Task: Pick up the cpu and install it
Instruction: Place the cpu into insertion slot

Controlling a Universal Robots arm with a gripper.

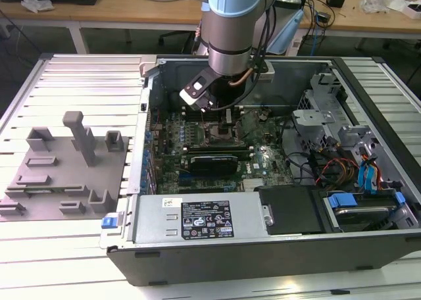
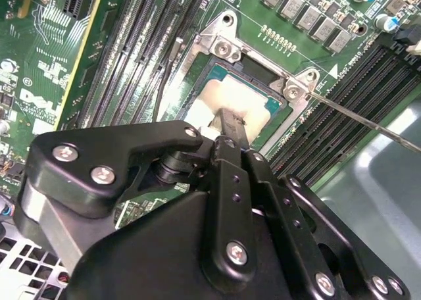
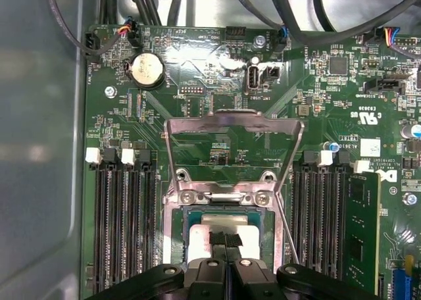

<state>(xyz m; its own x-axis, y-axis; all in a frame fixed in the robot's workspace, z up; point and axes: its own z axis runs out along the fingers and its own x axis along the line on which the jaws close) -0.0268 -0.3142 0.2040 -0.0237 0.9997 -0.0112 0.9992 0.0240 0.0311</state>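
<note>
Now | hand (image 3: pixel 225 238) clenched, touching cpu (image 3: pixel 201 241) | cpu flat in socket (image 3: pixel 176 244) | retention frame (image 3: pixel 233 124) raised

A: How many of the silvery square cpu chip (image 3: pixel 200 242)?
B: One, and one round silver coin battery (image 3: pixel 147 70).
A: And white plastic slot clips (image 3: pixel 93 156)?
B: Four in the first wrist view, plus one green memory stick (image 3: pixel 360 227).
A: And grey plastic fixture plates (image 1: pixel 69 172)?
B: One.
</note>
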